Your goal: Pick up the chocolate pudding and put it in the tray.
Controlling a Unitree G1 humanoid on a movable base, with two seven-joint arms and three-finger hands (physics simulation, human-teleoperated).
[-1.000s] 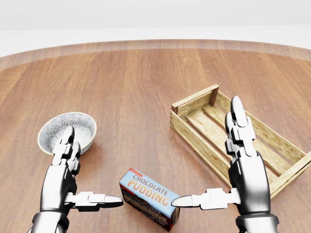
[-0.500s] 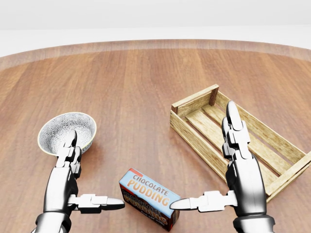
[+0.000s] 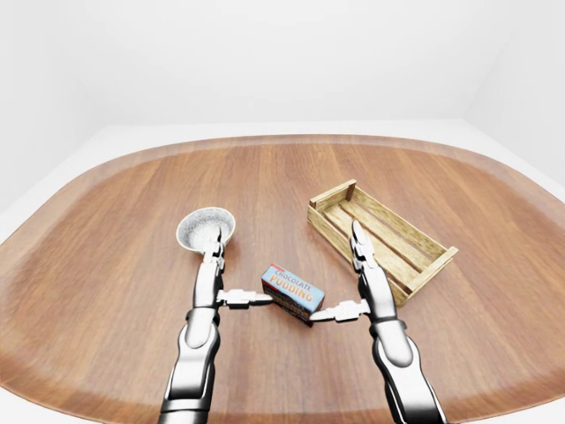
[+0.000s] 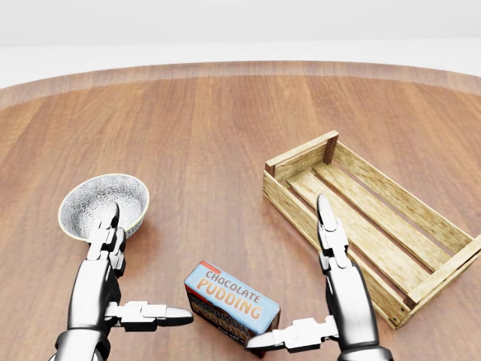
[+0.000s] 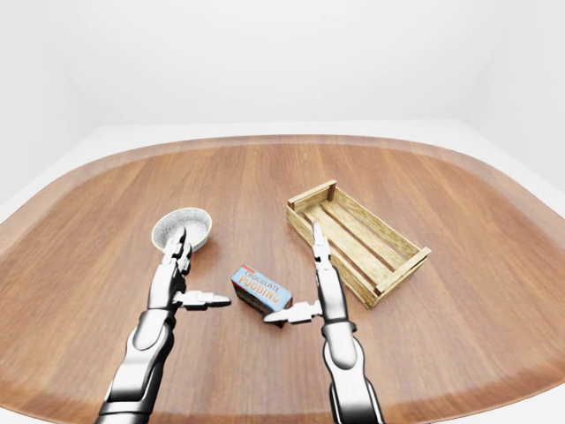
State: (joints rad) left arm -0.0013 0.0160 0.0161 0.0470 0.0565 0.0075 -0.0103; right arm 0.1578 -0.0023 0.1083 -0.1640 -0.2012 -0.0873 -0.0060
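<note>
Both robot hands, left robot hand (image 4: 113, 289) and right robot hand (image 4: 331, 301), are spread, flanking the blue rectangular chocolate pudding box (image 4: 231, 304) beside the slatted wooden tray (image 4: 297, 201).

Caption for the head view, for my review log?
Both open hands, left hand and right hand, flank the chocolate pudding lying on the table, tray at right.
</note>
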